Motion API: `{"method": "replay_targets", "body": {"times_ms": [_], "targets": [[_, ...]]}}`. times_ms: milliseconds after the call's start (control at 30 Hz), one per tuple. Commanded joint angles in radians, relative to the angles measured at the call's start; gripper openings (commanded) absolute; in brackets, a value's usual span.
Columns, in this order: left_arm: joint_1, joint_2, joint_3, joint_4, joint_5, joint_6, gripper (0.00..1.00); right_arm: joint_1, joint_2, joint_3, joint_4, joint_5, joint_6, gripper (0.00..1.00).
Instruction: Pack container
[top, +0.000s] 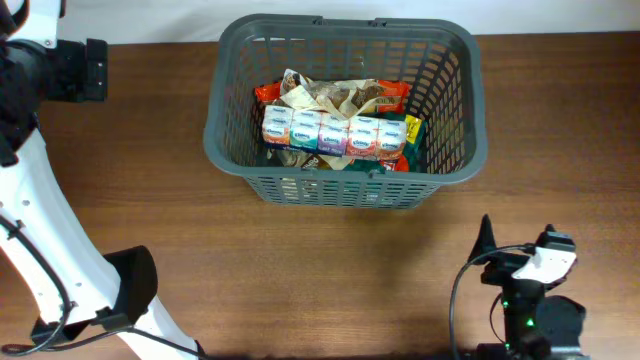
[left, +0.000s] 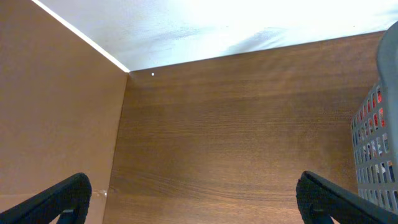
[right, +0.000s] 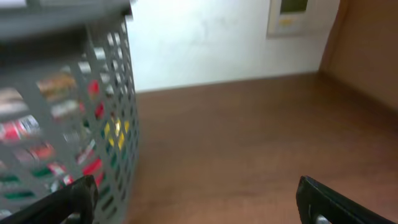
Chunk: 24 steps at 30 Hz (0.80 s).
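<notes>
The dark grey slotted container (top: 225, 150) stands at the far middle of the table. It holds a row of several small white packets (top: 335, 133) on top of red, brown and green snack packets (top: 345, 95). My left gripper (left: 193, 199) is open and empty over bare table at the far left, with the container's wall (left: 376, 149) off to its right. My right gripper (right: 196, 196) is open and empty at the near right (top: 487, 240). The container's side (right: 68, 124) is to its left, blurred.
The brown wooden table (top: 330, 270) meets a white wall at the back (left: 205, 31). A brown panel (left: 56, 112) borders the table's left edge. The white left arm (top: 40, 220) runs along the left side.
</notes>
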Motion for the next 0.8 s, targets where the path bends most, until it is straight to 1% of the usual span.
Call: {"method": "replay_targets", "body": {"times_ms": [0,267,767], "targets": [[0.004,-0.002,0.0,0.0,0.003,-0.013,0.99,0.005,-0.011,-0.056,0.003,0.016,0.006,0.99],[0.004,-0.002,0.0,0.0,0.003,-0.013,0.99,0.005,-0.011,-0.134,0.003,0.016,0.005,0.99],[0.004,-0.002,0.0,0.0,0.003,-0.013,0.99,0.005,-0.01,-0.132,0.011,0.015,0.005,0.99]]}}
